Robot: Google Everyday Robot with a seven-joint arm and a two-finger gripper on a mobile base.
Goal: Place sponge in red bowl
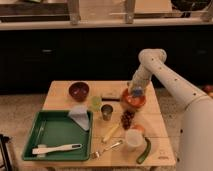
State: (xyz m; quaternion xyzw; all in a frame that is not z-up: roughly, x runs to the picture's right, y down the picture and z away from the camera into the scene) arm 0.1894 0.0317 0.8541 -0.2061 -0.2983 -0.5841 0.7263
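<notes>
The red bowl [131, 102] glows orange-red on the pale wood table [60, 95]. Right above it is the gripper [136, 90] on a white arm [175, 85], with the blue-grey sponge [136, 93] at its tip. Left of the bowl sits a darker maroon bowl [79, 91]. Further left and nearer me is a bright green tray [30, 135] with a pale grey cloth [80, 116] and a white spatula [55, 148]. In front of the bowl lie dark red grapes [127, 119] and a green vegetable [144, 151].

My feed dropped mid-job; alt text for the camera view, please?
The gripper hangs over the red bowl, the sponge at its tip, above the wooden table. A maroon bowl and green tray sit nearby.
</notes>
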